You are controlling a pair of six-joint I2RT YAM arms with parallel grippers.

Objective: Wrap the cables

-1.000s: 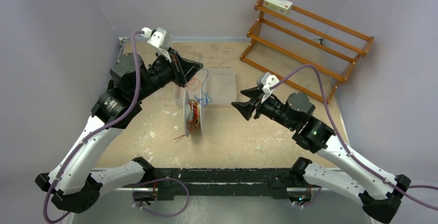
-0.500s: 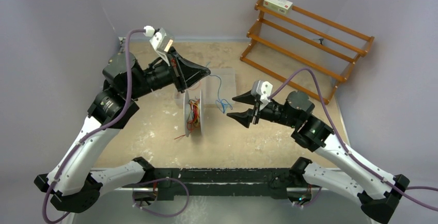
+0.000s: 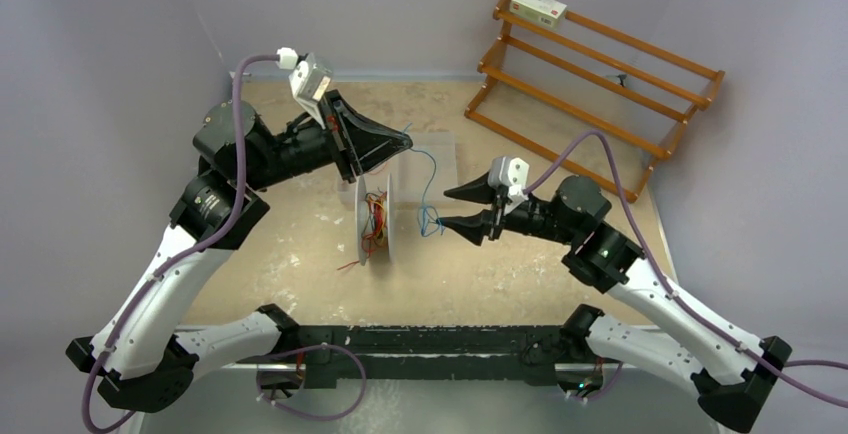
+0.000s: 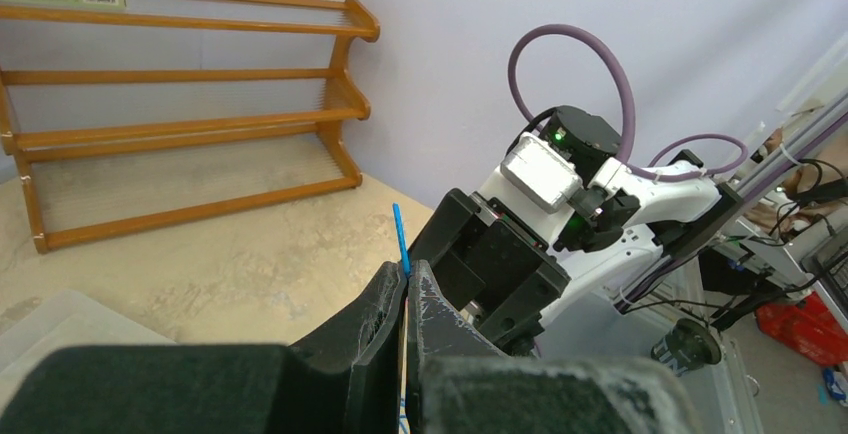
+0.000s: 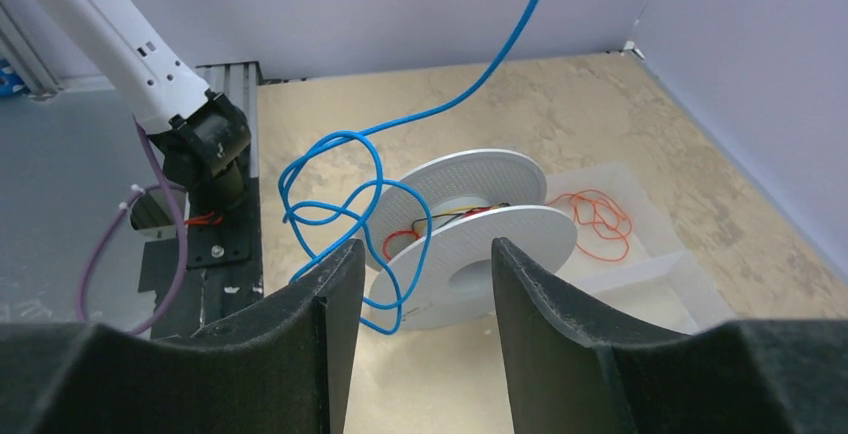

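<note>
We are pinching the top end of the blue cable (image 3: pixel 430 169) in the left tool (image 3: pixel 403 141) | spool (image 3: pixel 362 222) is carrying red cables (image 3: pixel 374 222), seemingly wound | blue tangle is hanging beside it, not yet wrapped | right tool (image 3: pixel 452 210) is gaping wide at the tangle.

We record two matching arms. The left arm (image 3: pixel 165 274) and the right arm (image 3: pixel 660 304) have white moulded shells on the long links, black cylindrical joint housings and black feet. We count one thick purple hose (image 4: pixel 572 31) per arm, ending in a white plug (image 3: pixel 287 57), and one white-and-silver camera block (image 3: pixel 312 76) at each wrist. A green light (image 3: pixel 611 252) sits on a right-arm joint. The left gripper (image 3: pixel 408 143) and the right gripper (image 3: pixel 446 209) are matte black, with wedge-shaped fingers (image 5: pixel 300 354) scuffed grey at the edges.
</note>
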